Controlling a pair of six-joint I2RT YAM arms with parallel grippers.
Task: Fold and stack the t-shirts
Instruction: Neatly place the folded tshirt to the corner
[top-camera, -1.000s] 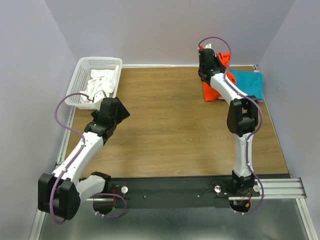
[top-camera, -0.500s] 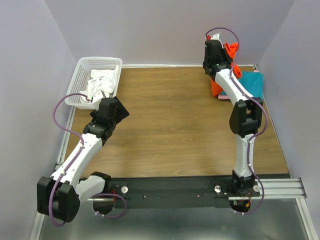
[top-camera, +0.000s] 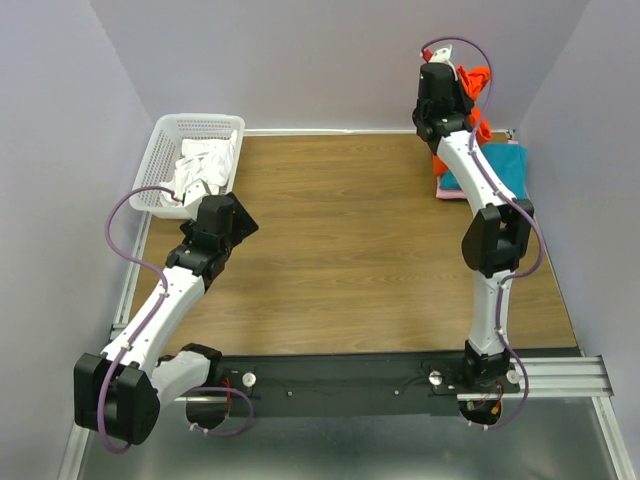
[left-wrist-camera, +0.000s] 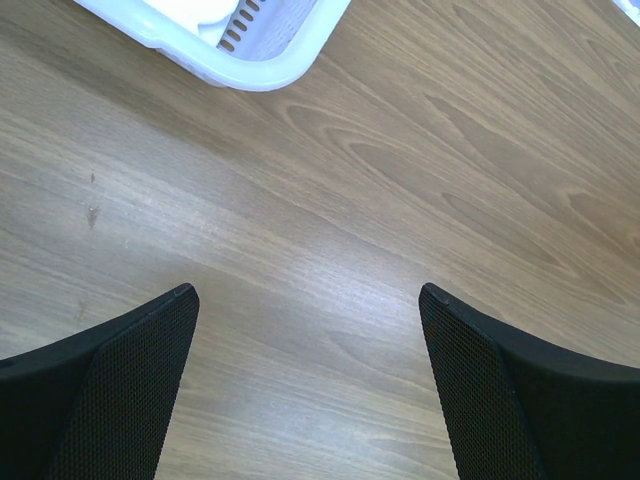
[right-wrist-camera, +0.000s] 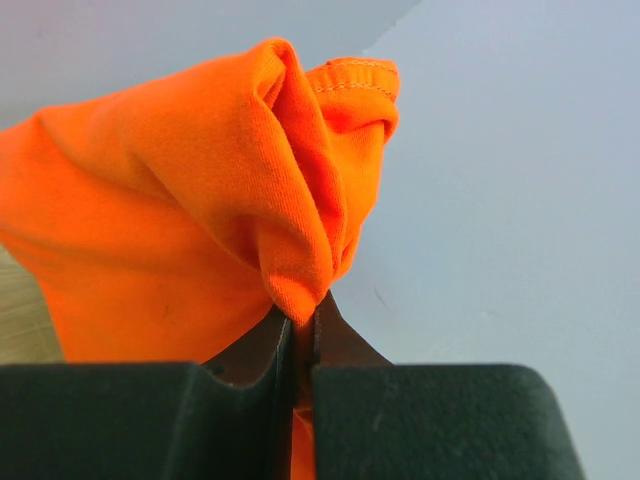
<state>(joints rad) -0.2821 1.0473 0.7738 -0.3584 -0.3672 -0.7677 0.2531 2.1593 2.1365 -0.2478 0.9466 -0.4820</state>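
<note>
Pinching one orange t-shirt: right end effector.

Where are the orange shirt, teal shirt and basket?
orange shirt (right-wrist-camera: 180, 190), right wrist view, bunched middle.
teal shirt (top-camera: 507, 165), top view, flat middle.
basket (top-camera: 200, 119), top view, far rim.

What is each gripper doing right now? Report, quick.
Left gripper: open, holding nothing.
Right gripper: closed on the orange shirt.
</note>
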